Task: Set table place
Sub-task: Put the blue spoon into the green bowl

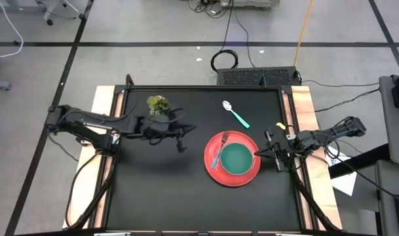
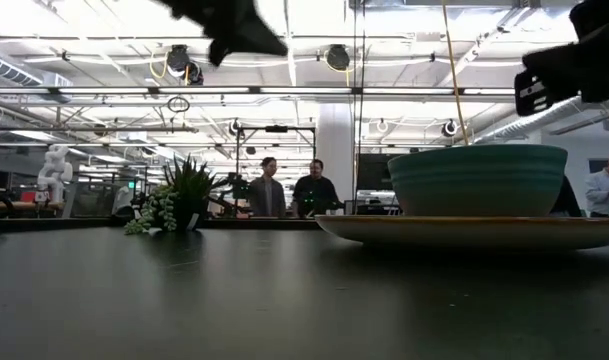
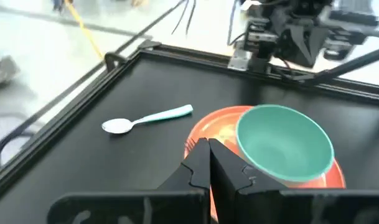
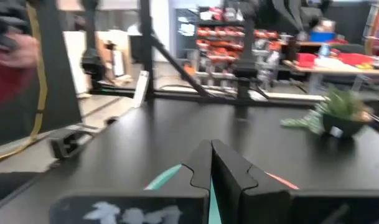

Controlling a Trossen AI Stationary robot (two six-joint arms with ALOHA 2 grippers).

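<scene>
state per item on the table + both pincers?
red plate: flat on the table, holding bowl and fork
teal bowl: upright on the plate, empty
fork: lying on the plate beside the bowl
spoon: flat on the table, apart from the plate
plant sprig: upright near the far edge
left pincer: shut, empty, above the table
right pincer: shut, empty, by the plate's rim

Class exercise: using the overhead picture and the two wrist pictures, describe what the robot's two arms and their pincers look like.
Both arms are dark, slim and jointed, with black cables looped alongside them. The left arm and right arm each have a small white patch near one joint. Each ends in a pincer with two flat, black, tapered fingers: the left pincer and the right pincer.
</scene>
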